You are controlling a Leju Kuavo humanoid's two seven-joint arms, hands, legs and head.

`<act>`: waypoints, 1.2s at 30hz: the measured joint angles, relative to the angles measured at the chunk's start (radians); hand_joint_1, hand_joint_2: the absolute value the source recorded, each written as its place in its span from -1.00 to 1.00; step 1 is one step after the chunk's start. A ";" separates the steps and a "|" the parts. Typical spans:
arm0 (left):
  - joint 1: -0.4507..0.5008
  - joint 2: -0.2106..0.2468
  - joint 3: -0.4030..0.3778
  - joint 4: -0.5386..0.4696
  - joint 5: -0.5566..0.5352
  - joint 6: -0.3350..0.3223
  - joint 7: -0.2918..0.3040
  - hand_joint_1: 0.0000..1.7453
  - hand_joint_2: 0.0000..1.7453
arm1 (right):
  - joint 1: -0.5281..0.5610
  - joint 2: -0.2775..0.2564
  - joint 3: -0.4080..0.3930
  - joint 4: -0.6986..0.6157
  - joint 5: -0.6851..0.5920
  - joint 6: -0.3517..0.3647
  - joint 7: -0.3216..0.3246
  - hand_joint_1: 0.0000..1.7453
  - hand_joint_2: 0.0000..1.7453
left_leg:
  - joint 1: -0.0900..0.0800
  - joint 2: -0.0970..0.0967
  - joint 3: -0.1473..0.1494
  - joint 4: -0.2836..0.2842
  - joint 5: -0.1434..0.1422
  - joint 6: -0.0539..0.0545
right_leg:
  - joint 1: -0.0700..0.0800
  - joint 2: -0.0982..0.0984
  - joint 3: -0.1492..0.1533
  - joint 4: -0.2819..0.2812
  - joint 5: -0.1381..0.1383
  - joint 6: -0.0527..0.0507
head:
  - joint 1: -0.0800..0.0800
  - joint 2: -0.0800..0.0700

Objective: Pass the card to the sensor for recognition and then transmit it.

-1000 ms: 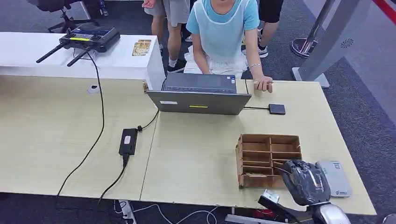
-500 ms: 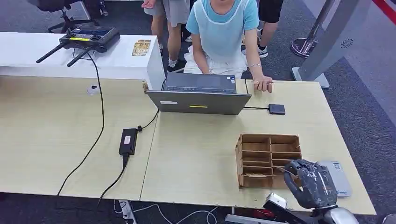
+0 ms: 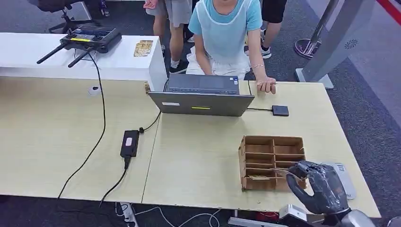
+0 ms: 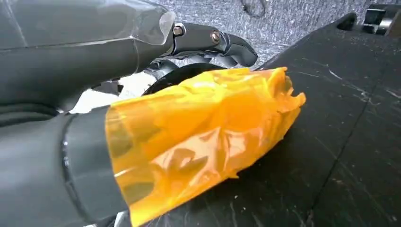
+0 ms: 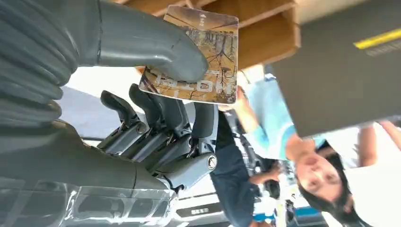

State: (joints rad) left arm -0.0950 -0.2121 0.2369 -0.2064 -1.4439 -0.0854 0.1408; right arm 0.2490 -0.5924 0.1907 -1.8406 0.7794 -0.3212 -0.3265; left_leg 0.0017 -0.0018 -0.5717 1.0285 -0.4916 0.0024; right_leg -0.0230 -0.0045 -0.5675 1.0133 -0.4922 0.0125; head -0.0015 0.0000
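Note:
My right hand (image 3: 320, 188) hovers over the near right corner of the table, beside the compartmented wooden box (image 3: 243, 161). It pinches a brown patterned card (image 5: 198, 61) between thumb and fingers; from the head the card (image 3: 284, 171) shows as a thin edge over the box's near compartments. A small black square sensor (image 3: 280, 110) lies on the table, cabled to the laptop (image 3: 201, 103), well beyond the hand. My left hand (image 4: 85, 56) hangs low over a dark surface and holds nothing, its thumb wrapped in orange film (image 4: 203, 127).
A person sits behind the laptop with one hand (image 3: 267, 85) on the far table edge. A grey flat device (image 3: 349, 183) lies under my right hand. A black power brick (image 3: 129, 143) and cable cross the table's middle. A controller (image 3: 90, 39) sits on the white counter.
My right hand has mainly risen, staying beside the box, with the card still over its near compartments.

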 joint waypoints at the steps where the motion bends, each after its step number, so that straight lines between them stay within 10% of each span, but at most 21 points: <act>1: 0.000 0.000 -0.002 0.000 -0.002 -0.001 -0.001 -1.00 -1.00 | -0.007 0.000 -0.005 -0.005 -0.017 0.009 -0.016 0.92 1.00 | 0.000 0.000 0.000 0.000 0.000 0.000 | 0.000 0.000 0.000 0.000 0.000 0.000 | 0.000 0.000; 8: -0.006 0.000 -0.018 0.000 -0.026 -0.020 -0.015 -1.00 -1.00 | -0.123 0.002 -0.037 -0.030 -0.091 0.097 -0.078 1.00 1.00 | 0.000 0.000 0.000 0.000 0.001 0.000 | 0.000 0.000 0.001 0.001 0.001 0.000 | 0.000 0.000; 23: -0.025 0.000 -0.064 0.000 -0.084 -0.073 -0.043 -1.00 -1.00 | -0.731 0.010 0.134 0.108 -0.097 0.246 0.076 1.00 1.00 | 0.000 0.001 -0.001 0.000 0.005 0.000 | 0.000 0.002 -0.001 0.001 0.005 -0.001 | 0.000 0.000; 36: -0.037 0.000 -0.113 0.000 -0.122 -0.103 -0.071 -1.00 -1.00 | -1.123 0.165 0.310 0.392 -0.095 0.296 0.207 1.00 1.00 | 0.000 -0.001 -0.001 0.000 0.005 0.000 | 0.000 0.000 -0.001 0.002 0.005 -0.001 | 0.000 0.000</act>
State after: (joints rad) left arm -0.1324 -0.2117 0.1240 -0.2060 -1.5656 -0.1888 0.0702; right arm -0.8740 -0.4274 0.5008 -1.4487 0.6847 -0.0252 -0.1199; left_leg 0.0019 -0.0023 -0.5731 1.0285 -0.4862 0.0024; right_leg -0.0229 -0.0042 -0.5683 1.0155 -0.4876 0.0112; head -0.0011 0.0000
